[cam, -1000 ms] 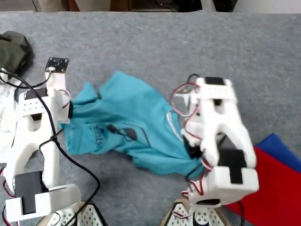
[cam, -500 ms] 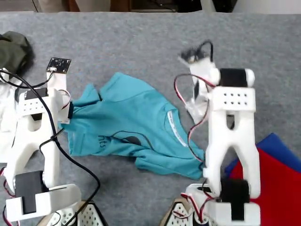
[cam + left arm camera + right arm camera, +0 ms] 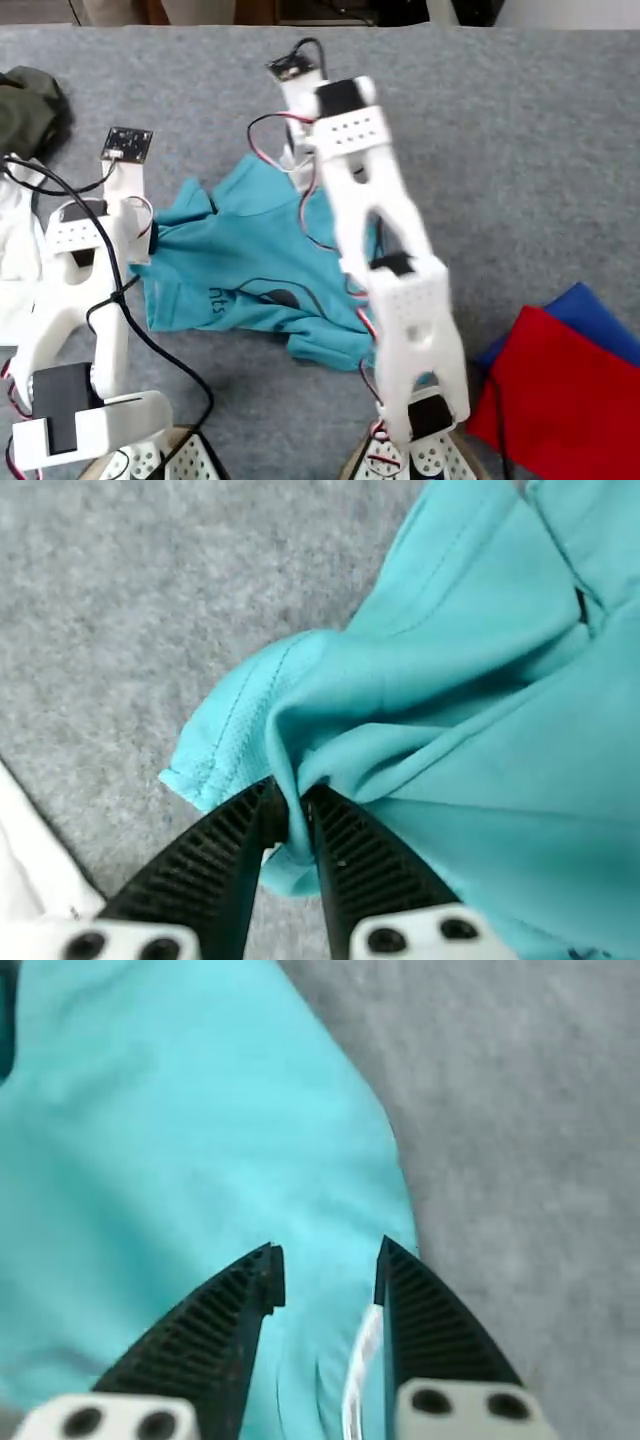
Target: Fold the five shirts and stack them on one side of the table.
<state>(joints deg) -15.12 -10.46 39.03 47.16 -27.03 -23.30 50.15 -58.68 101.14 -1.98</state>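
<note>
Teal shirt [image 3: 250,265] lies crumpled at the middle of the table [image 3: 520,120]. Left gripper [image 3: 290,815] is clamped on a bunched hem fold, probably a sleeve. Right gripper [image 3: 325,1260] hovers with jaws apart over the far edge. It should pinch just that edge, then both pull apart to flatten before folding.

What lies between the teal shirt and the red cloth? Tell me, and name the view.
High view: the right arm stands just past the teal shirt's edge, then a bare strip of grey table runs up to the red cloth.
</note>
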